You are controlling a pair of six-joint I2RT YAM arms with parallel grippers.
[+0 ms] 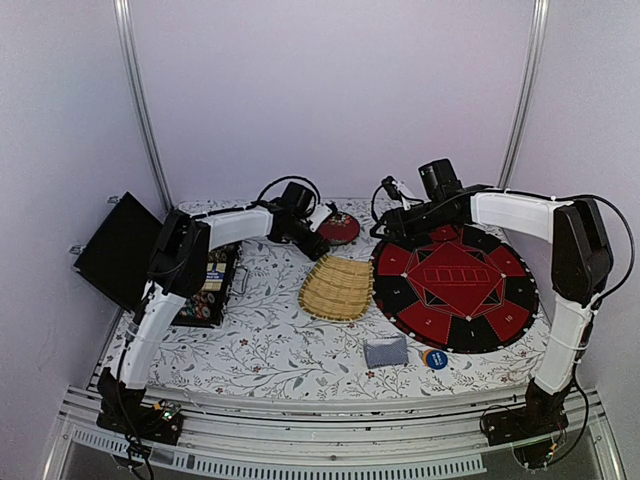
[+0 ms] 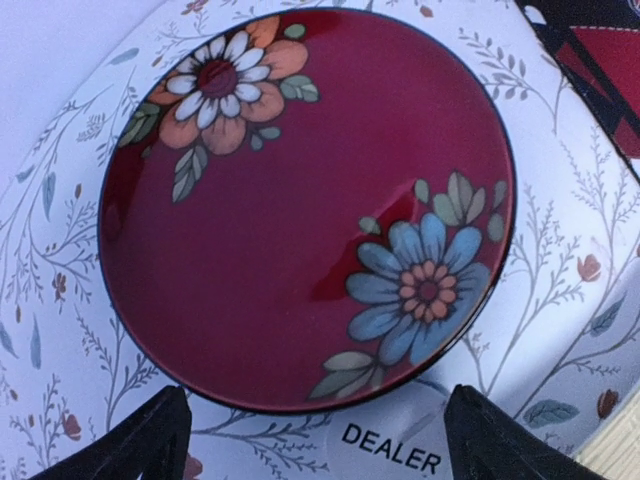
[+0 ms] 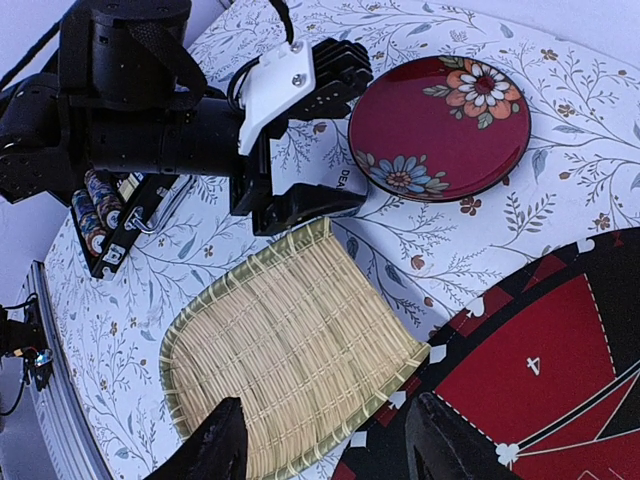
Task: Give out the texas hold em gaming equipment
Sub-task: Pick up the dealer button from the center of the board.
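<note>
A white round button (image 2: 395,447) printed DEALER lies flat on the flowered cloth, just off the near rim of the round red lacquer dish (image 2: 300,210). My left gripper (image 2: 322,455) is open, one black finger on each side of the button and neither touching it. The same gripper (image 1: 322,243) shows at the dish (image 1: 340,228) in the top view. My right gripper (image 3: 330,450) is open and empty by the back right corner of the woven bamboo tray (image 3: 290,350). A grey-blue card deck (image 1: 386,351) and a blue chip (image 1: 435,359) lie near the front edge.
A round red-and-black poker mat (image 1: 455,285) covers the right side, next to the tray (image 1: 338,288). An open black chip case (image 1: 210,285) with rows of chips (image 3: 95,205) stands at the left, its lid (image 1: 120,250) raised. The left arm (image 3: 200,130) crosses behind the tray.
</note>
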